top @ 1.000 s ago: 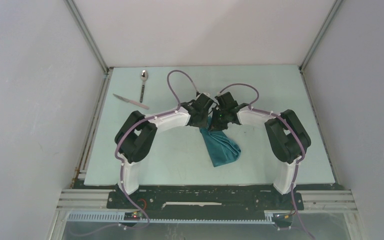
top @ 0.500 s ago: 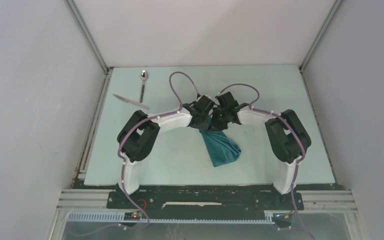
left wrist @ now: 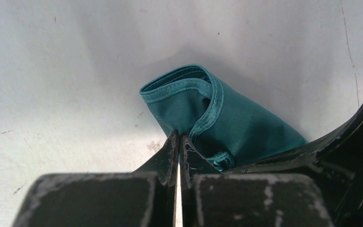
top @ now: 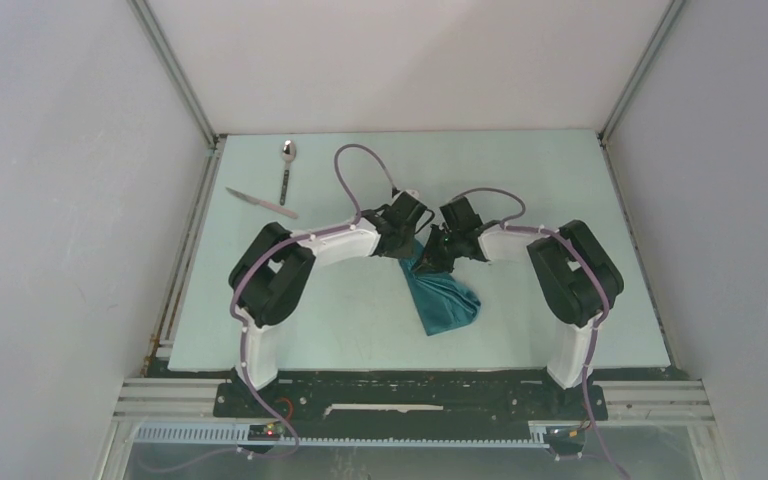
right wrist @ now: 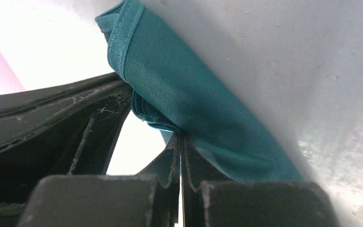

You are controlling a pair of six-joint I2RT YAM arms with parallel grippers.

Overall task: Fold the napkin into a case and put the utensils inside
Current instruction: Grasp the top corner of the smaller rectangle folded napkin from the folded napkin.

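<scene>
Napkin (top: 445,300): teal woven cloth, plain, w/ stitched hem. It's bunched into a rough tapering wedge, not flat. You'll find it mid-table between the two arms, far end up at the grippers.
Left gripper (left wrist: 178,140): jaws pressed together, hairline gap only. Tips pinch the napkin's hemmed edge, which curls over in a loop.
Right gripper (right wrist: 180,140): jaws likewise closed tight, nipping a fold of the cloth.
Fingers (left wrist: 168,158): black, matte, scuffed pale.
Wrist views only: you get hem stitching, fine weave, small marks on the table (top: 560,200).
Top view only: spoon (top: 286,165), shiny metal; knife (top: 260,202), slim, silver. Both far-left, well apart from napkin, near each other; touching or not, can't tell.
Table: pale, smooth, hard.
</scene>
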